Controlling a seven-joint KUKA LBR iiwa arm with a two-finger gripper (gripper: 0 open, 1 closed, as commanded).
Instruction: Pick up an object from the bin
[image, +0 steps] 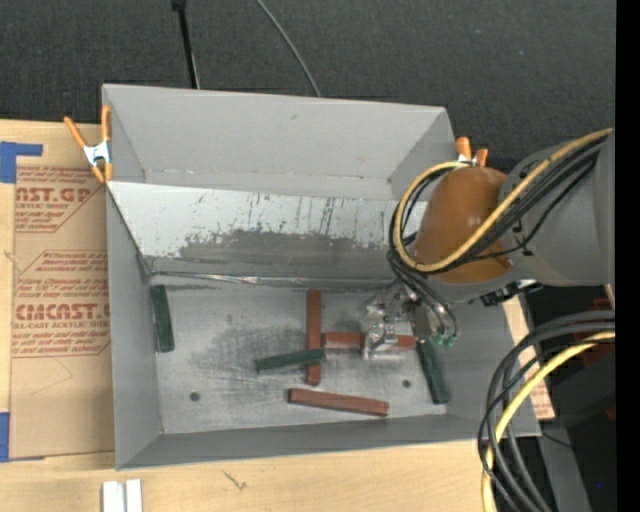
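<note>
My gripper (381, 338) is low in the right half of the bin, directly over a short red-brown bar (343, 340) that lies crosswise on the floor. The bar's right end (405, 342) pokes out past the metal fingers. A longer red-brown bar (314, 335) stands lengthwise just left of it. A dark green bar (433, 374) lies slanted right below the gripper, near the right wall. Whether the fingers press on the short bar is hidden by the gripper body.
A dark green bar (289, 361) crosses the long red-brown one at mid-floor. Another red-brown bar (338, 402) lies near the front wall. A third green bar (162, 318) rests along the left wall. The arm with its orange cover and cables hangs over the bin's right rim.
</note>
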